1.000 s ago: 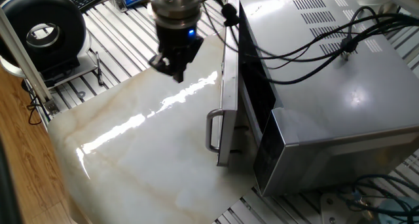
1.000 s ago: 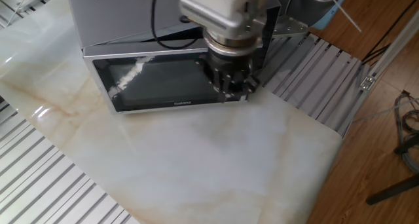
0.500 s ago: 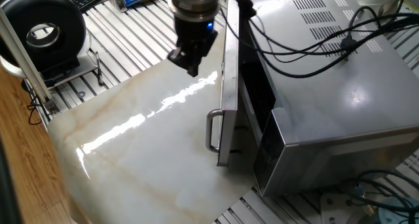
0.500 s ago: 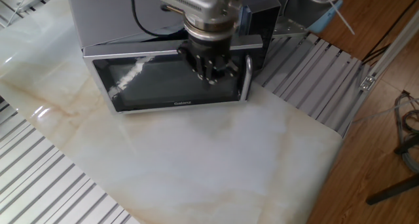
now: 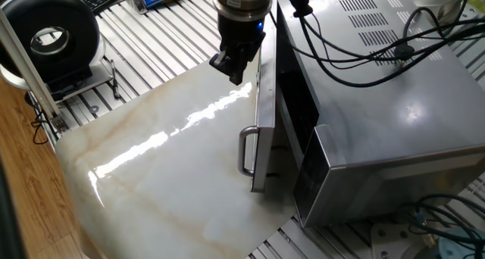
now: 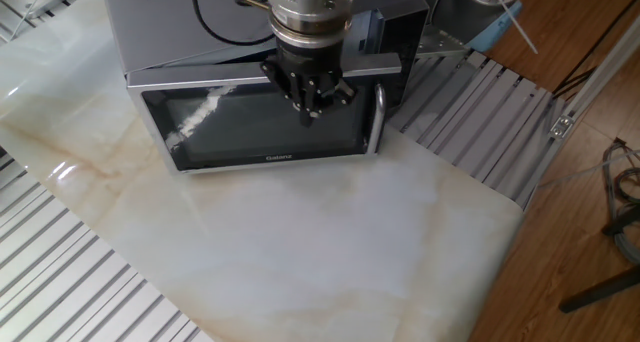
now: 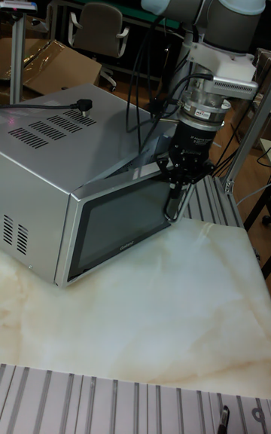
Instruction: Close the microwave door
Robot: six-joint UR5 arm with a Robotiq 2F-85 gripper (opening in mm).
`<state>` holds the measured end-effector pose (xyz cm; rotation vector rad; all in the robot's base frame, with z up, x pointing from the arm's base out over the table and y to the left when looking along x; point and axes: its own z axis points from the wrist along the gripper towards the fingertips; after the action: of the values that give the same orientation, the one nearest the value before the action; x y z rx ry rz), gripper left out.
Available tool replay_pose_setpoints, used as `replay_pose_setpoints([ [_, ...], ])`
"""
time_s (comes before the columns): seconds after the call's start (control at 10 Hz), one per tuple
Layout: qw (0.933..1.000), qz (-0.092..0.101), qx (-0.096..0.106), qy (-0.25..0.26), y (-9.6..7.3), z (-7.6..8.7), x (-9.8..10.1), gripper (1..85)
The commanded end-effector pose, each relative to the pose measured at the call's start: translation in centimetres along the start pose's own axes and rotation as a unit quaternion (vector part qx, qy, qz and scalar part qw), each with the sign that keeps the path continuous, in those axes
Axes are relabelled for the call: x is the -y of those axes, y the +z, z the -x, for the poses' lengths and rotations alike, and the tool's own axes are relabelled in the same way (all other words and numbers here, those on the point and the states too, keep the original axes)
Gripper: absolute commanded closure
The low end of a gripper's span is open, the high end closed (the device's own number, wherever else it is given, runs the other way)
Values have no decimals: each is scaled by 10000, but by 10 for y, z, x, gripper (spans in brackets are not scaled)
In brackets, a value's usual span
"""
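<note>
The microwave [image 5: 394,115] is a silver box with vent slots and cables on its top, also visible in the tall fixed view [image 7: 45,155]. The microwave door [image 6: 250,127] stands slightly ajar, leaving a narrow dark gap at its handle side [image 5: 292,107]. Its vertical bar handle [image 5: 247,150] [image 6: 379,117] is free. My gripper [image 5: 233,63] [image 6: 309,100] [image 7: 174,206] hangs point-down right in front of the door's outer face, near its upper edge. The fingers look pressed together with nothing between them. Whether the tips touch the door I cannot tell.
The microwave rests on a marble slab [image 5: 167,176] laid over an aluminium slatted table [image 6: 60,282]. A round black-and-white device [image 5: 51,38] stands at the back left. Black cables [image 5: 356,54] trail over the oven's top. A chair [image 7: 98,31] and cardboard [image 7: 45,65] are behind.
My gripper has moved sideways along the door, from the handle end toward the middle, and in closer to its face. The handle now shows. The door's angle looks unchanged.
</note>
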<state>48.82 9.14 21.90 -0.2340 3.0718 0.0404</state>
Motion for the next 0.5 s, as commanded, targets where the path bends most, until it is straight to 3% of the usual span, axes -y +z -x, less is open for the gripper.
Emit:
replay_pose_setpoints([
  [0.0, 9996, 62, -30, 286, -1, -3, 0, 847],
  [0.2, 9979, -37, -53, 649, -1, -4, 5, 847],
  [0.4, 9974, 218, 15, 686, -1, 0, -8, 847],
])
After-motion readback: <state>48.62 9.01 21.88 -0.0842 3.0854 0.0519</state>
